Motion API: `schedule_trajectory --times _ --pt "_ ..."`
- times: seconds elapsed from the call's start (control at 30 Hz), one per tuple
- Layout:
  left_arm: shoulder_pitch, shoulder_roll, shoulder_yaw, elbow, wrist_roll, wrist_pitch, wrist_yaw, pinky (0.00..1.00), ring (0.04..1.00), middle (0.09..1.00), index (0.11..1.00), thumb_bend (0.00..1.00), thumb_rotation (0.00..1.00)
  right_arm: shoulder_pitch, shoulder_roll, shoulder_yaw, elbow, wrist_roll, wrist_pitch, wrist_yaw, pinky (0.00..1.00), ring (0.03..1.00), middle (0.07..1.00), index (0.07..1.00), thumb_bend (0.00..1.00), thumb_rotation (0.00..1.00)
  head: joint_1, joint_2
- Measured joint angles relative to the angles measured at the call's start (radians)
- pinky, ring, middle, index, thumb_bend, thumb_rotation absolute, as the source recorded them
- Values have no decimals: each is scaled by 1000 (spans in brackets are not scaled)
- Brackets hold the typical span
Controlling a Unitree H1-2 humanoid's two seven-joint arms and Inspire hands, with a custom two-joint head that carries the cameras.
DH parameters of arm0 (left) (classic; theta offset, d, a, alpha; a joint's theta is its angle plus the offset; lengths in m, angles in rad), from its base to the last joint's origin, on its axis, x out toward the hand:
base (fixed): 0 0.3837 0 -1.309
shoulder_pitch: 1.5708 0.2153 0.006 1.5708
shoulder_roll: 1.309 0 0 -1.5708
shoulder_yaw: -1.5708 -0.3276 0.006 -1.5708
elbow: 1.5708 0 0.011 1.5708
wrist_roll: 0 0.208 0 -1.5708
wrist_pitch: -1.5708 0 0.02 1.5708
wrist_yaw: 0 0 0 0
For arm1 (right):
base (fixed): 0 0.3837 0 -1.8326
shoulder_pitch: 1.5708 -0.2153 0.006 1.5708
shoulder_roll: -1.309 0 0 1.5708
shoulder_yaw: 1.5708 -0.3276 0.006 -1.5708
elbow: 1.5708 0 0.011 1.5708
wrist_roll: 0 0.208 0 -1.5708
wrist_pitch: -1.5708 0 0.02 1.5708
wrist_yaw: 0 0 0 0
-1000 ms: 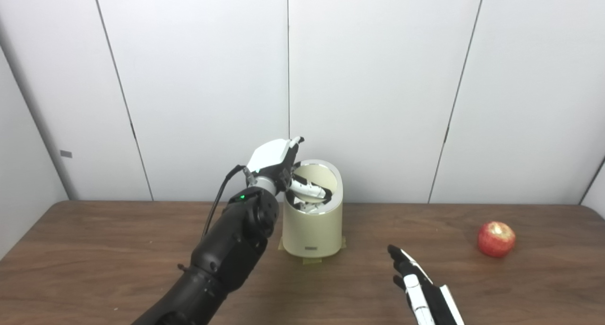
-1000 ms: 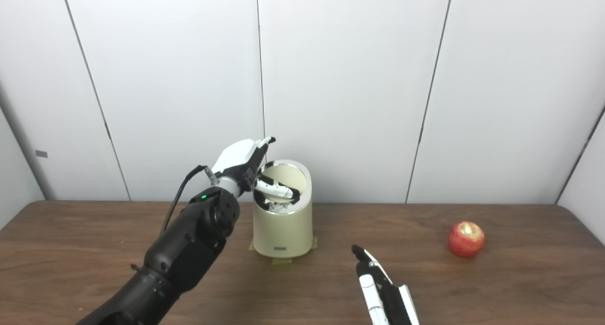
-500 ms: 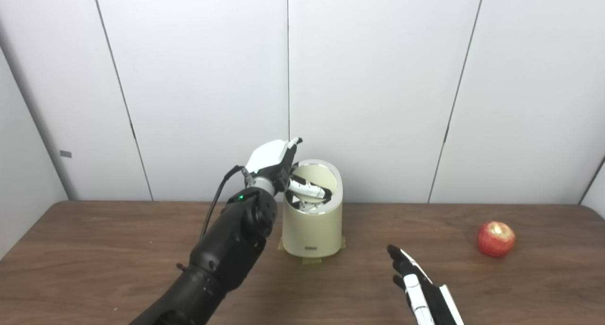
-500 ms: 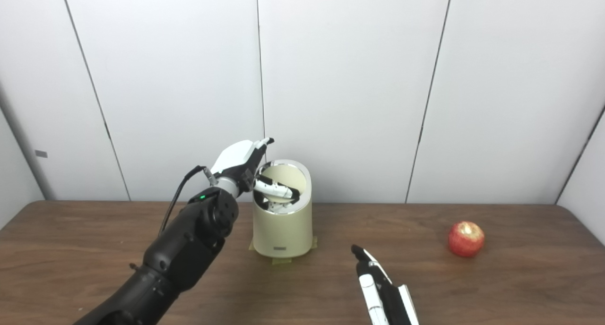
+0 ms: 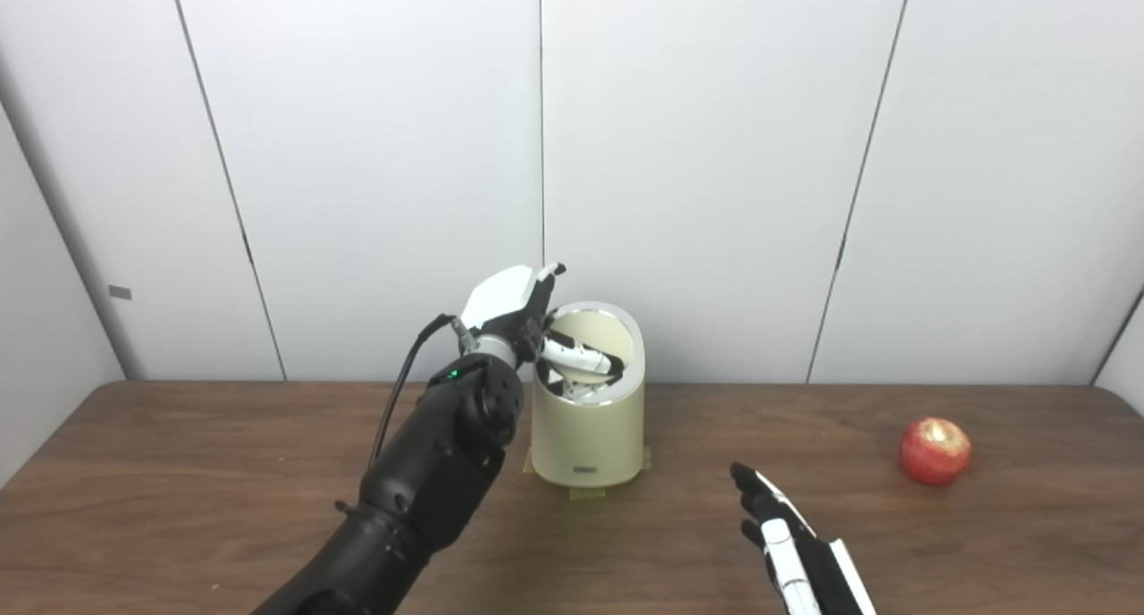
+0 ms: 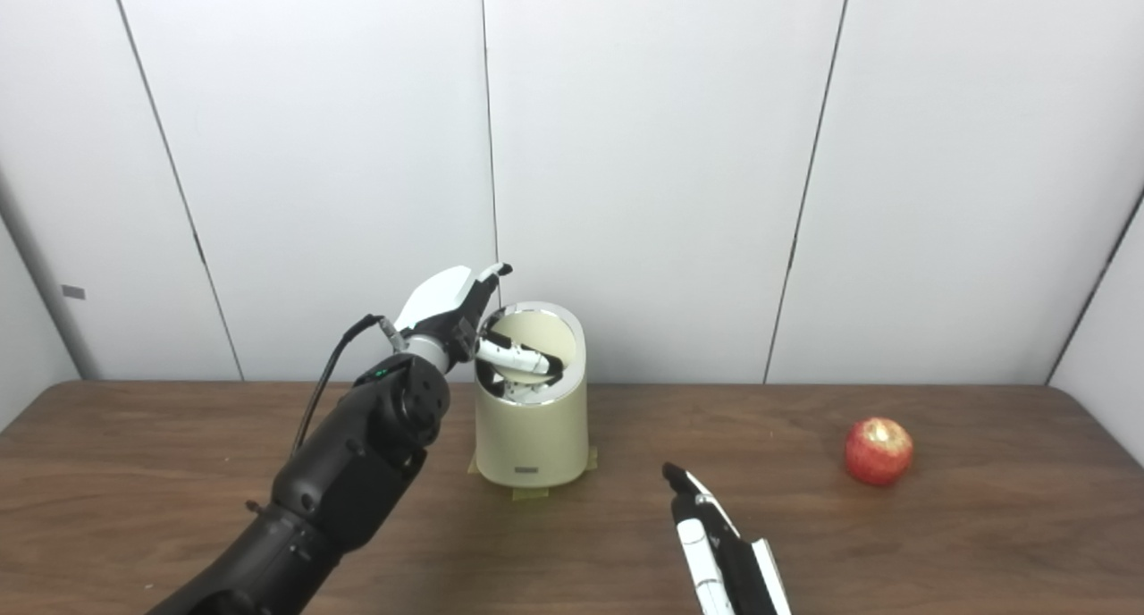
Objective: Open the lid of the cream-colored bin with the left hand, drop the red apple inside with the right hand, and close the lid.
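Cream-colored bin (image 5: 587, 423) sits toward the back of the wooden table (image 5: 179, 472), right up near the white wall panels (image 5: 715, 150), on what looks like bits of tape at its base. Its lid (image 5: 601, 333) is tipped up at the back, so the top is open, and the left hand (image 5: 523, 315) is right at the rim with its fingers (image 5: 576, 356) reaching across the opening. Can't tell from here if they're actually pinching the lid or just propping it.

The red apple (image 5: 935, 451) is way over on the right side of the table, well apart from the bin, untouched. The right hand (image 5: 786, 543) hovers low near the front edge, fingers stretched out, holding nothing.

So I'd say lid's done, apple grab is next. What worries me:
- the right hand has a long reach sideways to the apple, and it's round, so a sloppy close could just nudge it and send it rolling toward the table edge
- the left fingers are parked over the opening, so the apple could bonk them on the drop
- if the left hand slips, the lid probably flops shut before the apple gets there
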Motion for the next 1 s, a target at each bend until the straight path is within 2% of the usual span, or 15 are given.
schedule_trajectory --times 0.4,0.63,0.8,1.0 --pt "2 35 -65 -27 36 -4 3 892 871 940 958 874 0 0 -7 8 0 -5 2 7 913 939 919 862 514 959 -2 6" --pt "-3 62 -126 -26 88 -23 6 953 929 950 954 911 0 0 -8 11 -1 -9 4 8 904 936 920 869 518 965 -3 11" --pt "-9 72 -140 -17 98 -44 12 996 956 950 943 927 0 0 -8 10 -1 -5 4 15 916 943 918 872 522 960 -3 11" --pt "-9 75 -145 -4 99 -49 25 986 957 953 940 930 0 0 -8 9 -8 -3 13 18 906 939 921 866 516 968 -2 18"
